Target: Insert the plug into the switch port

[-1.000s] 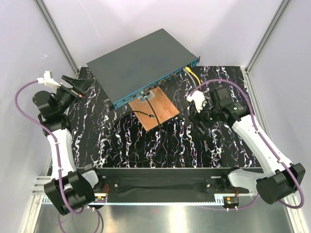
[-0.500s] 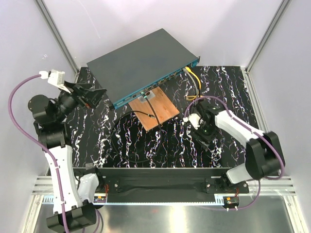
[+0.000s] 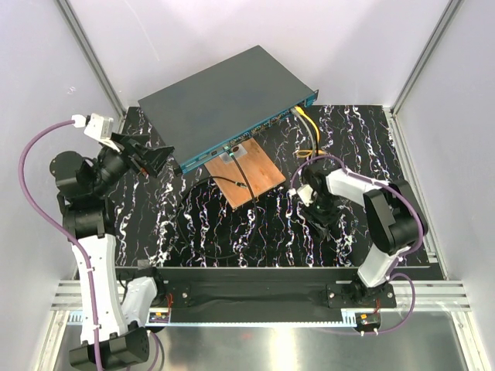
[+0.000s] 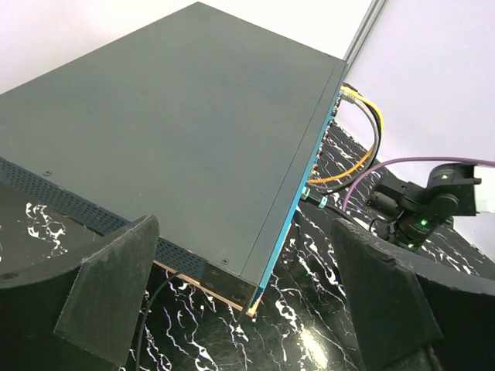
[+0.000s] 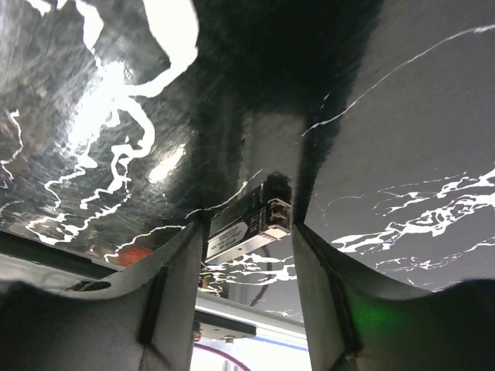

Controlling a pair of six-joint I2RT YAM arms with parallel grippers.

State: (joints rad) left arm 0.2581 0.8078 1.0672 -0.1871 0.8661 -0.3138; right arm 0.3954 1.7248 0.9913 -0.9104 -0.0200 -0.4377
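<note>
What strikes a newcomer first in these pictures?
The big dark grey switch lies askew at the back of the black, white-veined table, with a yellow cable at its right end. Low on the right, the right pincer has a small metal plug between its fingers; the left pincer gapes open near the switch's left corner.

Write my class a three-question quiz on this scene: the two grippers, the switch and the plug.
1. What colour is the narrow front face of the switch?
2. True or false: the left gripper is shut.
3. Where is the plug? A) plugged into the switch; B) on the table, between the fingers of the right gripper; C) in the left gripper.
Key: 1 teal; 2 false; 3 B.
</note>
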